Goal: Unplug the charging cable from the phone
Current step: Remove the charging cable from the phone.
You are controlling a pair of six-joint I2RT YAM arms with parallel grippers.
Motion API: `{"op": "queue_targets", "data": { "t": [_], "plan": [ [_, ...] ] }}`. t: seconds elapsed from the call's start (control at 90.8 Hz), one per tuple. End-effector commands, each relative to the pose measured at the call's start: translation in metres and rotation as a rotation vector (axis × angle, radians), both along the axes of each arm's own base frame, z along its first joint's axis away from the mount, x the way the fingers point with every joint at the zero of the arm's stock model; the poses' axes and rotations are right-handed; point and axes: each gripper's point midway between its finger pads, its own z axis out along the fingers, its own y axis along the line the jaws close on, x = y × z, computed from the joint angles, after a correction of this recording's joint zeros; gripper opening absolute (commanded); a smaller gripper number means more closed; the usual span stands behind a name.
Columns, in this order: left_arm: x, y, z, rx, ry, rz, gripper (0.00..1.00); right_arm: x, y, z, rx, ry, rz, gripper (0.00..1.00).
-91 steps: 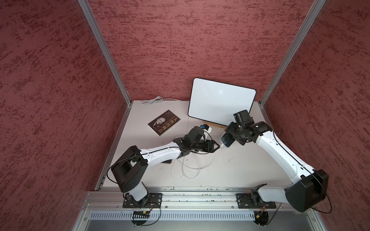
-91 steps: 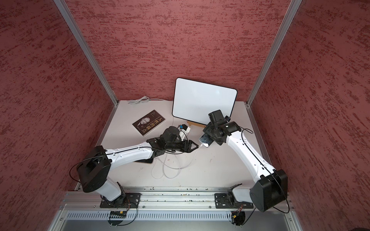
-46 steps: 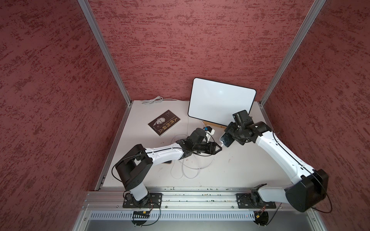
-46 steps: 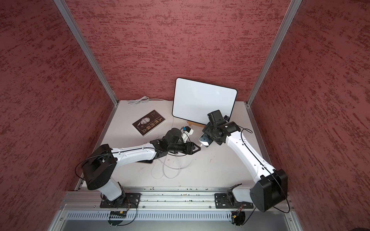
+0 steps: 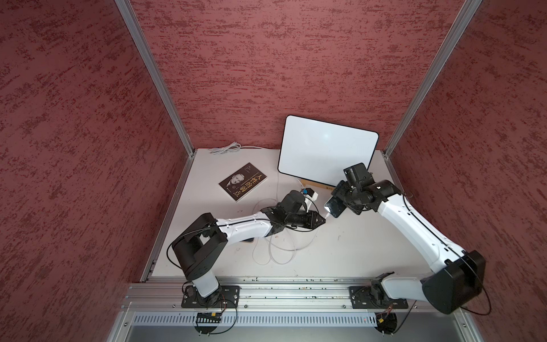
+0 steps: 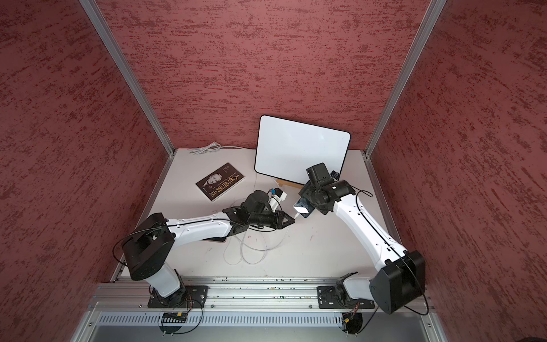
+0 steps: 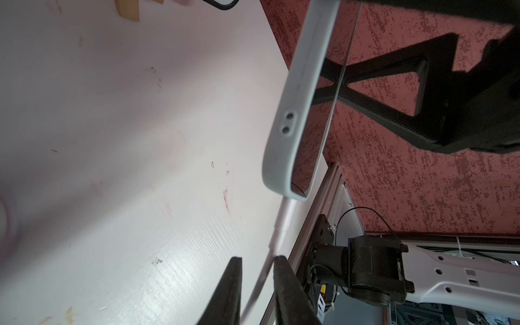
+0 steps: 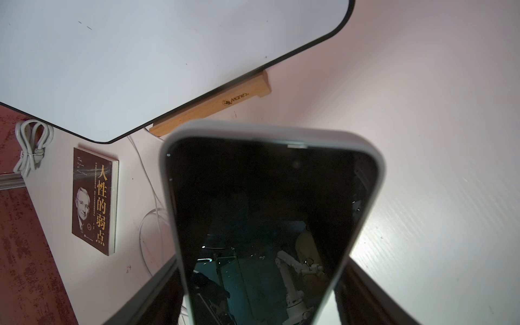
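The phone (image 5: 334,207) (image 6: 304,207), dark-screened in a pale grey case, hangs tilted above the table. My right gripper (image 5: 344,197) (image 8: 263,261) is shut on its sides, and the screen (image 8: 270,211) fills that wrist view. The white charging cable (image 5: 281,251) (image 6: 251,251) loops over the table and rises to the phone's lower end, where its plug is still seated. My left gripper (image 5: 323,220) (image 7: 257,261) sits right at that end, jaws drawn in close round the cable (image 7: 254,289) just behind the plug. The phone's edge (image 7: 298,107) shows ahead of the fingers (image 7: 233,281).
A whiteboard (image 5: 327,151) leans on a wooden stand (image 5: 313,185) at the back. A dark book (image 5: 242,182) lies left of it. A small white camera is fixed on my left wrist. A bundled white cord (image 5: 225,148) lies by the back wall.
My left gripper stayed close to the phone's lower end and its jaws narrowed round the cable. The right arm and the phone stayed put.
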Motion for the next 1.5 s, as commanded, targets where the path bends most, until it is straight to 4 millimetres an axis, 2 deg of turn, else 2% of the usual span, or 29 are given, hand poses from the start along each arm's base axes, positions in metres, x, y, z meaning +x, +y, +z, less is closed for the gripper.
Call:
{"op": "queue_targets", "data": {
  "t": [0.0,0.165,0.331,1.135,1.488],
  "plan": [
    [-0.004,0.0,-0.006,0.005,-0.007,-0.018,0.2,0.008,0.003,0.025,0.014,-0.098,0.009,0.46],
    [-0.005,0.001,-0.005,0.006,-0.01,-0.019,0.12,0.007,0.005,0.025,0.013,-0.099,0.023,0.44],
    [-0.005,0.002,-0.003,0.005,-0.014,-0.02,0.1,0.007,0.005,0.024,0.008,-0.098,0.031,0.4],
    [-0.009,0.01,0.008,0.007,-0.042,-0.023,0.08,0.016,0.011,0.02,0.02,-0.098,0.036,0.36],
    [-0.014,0.02,0.003,0.031,-0.036,-0.016,0.06,0.019,-0.002,0.04,-0.019,-0.136,0.017,0.36]
  ]
}}
